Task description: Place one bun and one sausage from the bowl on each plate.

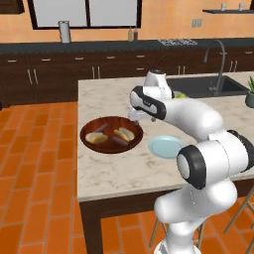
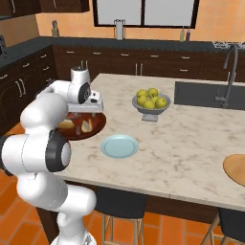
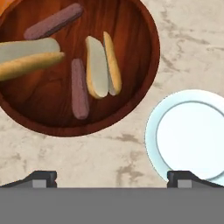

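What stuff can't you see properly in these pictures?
- Bowl, right base view: the arm covers its far part and some of the food.
- Tan plate, right base view: cut off by the right edge.
- One bun, hand view: cut off by the left edge.
- Blue plate, left base view: the arm hides its right rim.

A wide bowl [image 3: 144, 65] of dark reddish-brown wood, glossy, with visible grain. Inside it lie two split buns [image 3: 103, 65] with a matt, bready crust and pale soft crumb, and two sausages [image 3: 79, 89] with a dull purplish-brown skin. Beside the bowl sits a pale blue plate [image 3: 188, 135], smooth and faintly shiny (like glazed ceramic). The bench [image 3: 183, 48] looks like polished beige marble with grey-brown veining.
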